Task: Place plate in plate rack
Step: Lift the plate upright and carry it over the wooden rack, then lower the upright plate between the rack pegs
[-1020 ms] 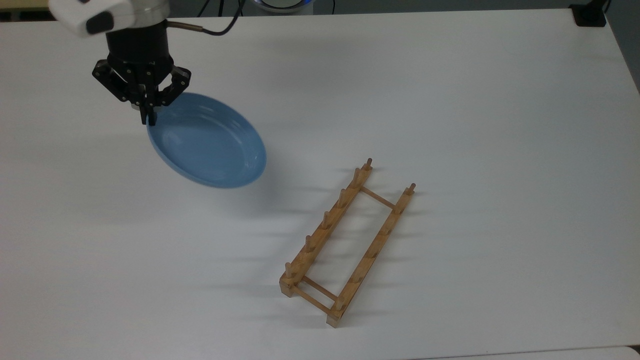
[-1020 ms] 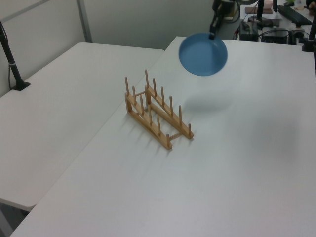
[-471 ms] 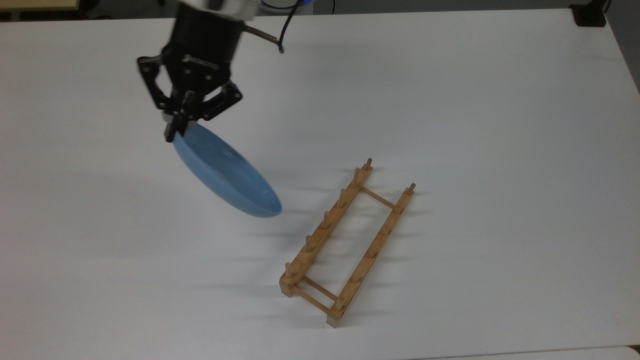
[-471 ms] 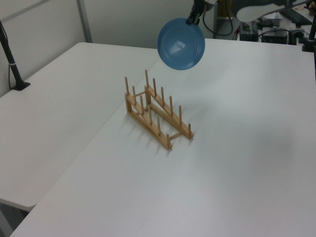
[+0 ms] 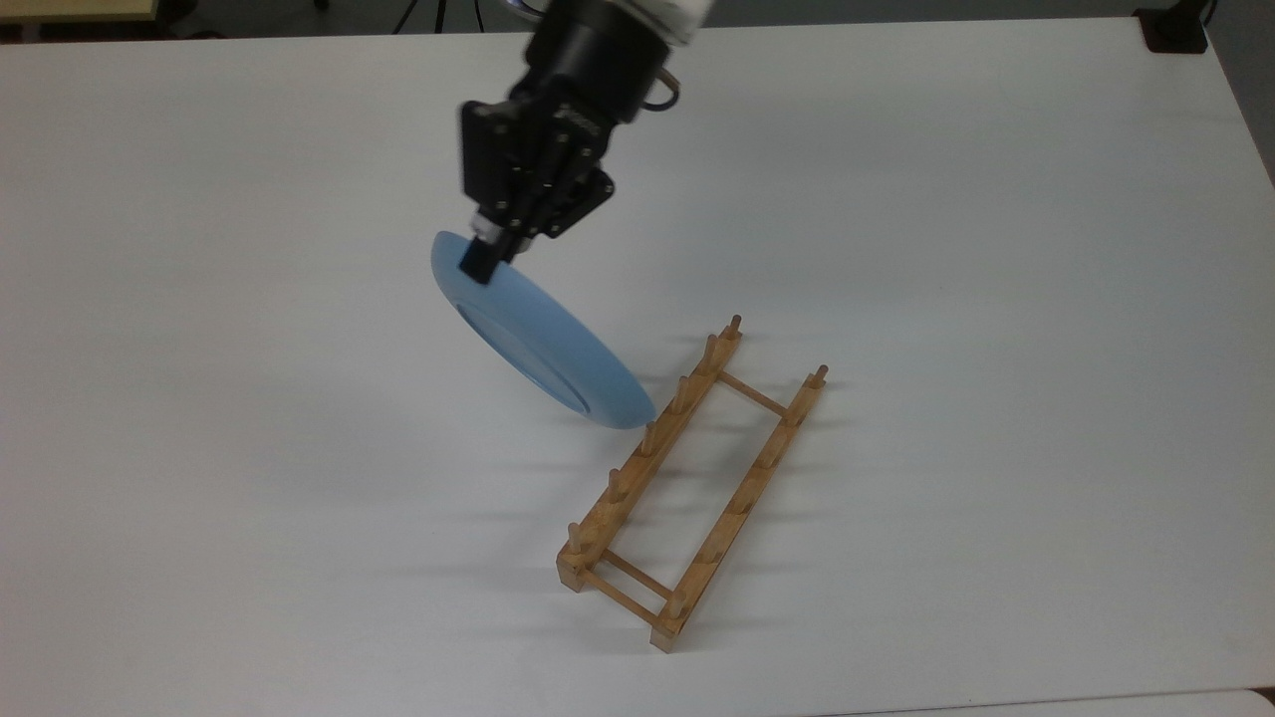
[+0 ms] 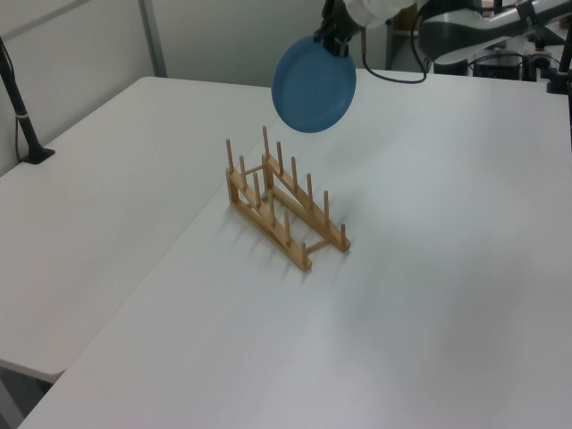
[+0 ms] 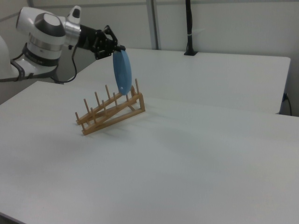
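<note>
While I hang over the white table point(image 5: 199, 448), my claw point(image 5: 481, 261) is pinched on the upper rim of the plate point(image 5: 543, 349), its black fingers pressed onto the blue edge from both sides. The plate is off the table and turned nearly on edge: in the right view it shows as a thin, almost upright blue sliver point(image 7: 122, 71), while the left view shows its round face point(image 6: 314, 83) hanging below my claw point(image 6: 332, 37). In the top view it slants from my grip down toward the top view's lower right, and its low edge lies just beside the pegs of the near rail of the plate rack point(image 5: 692, 483), overlapping them in that view. The right view puts the plate's bottom edge just above the pegs at the taller end of the rack point(image 7: 111, 110), and I cannot tell whether it touches them. The rack stands flat on the table, both rows of pegs upright, with nothing sitting in its slots. My arm point(image 7: 44, 35) reaches in from the right view's left.
</note>
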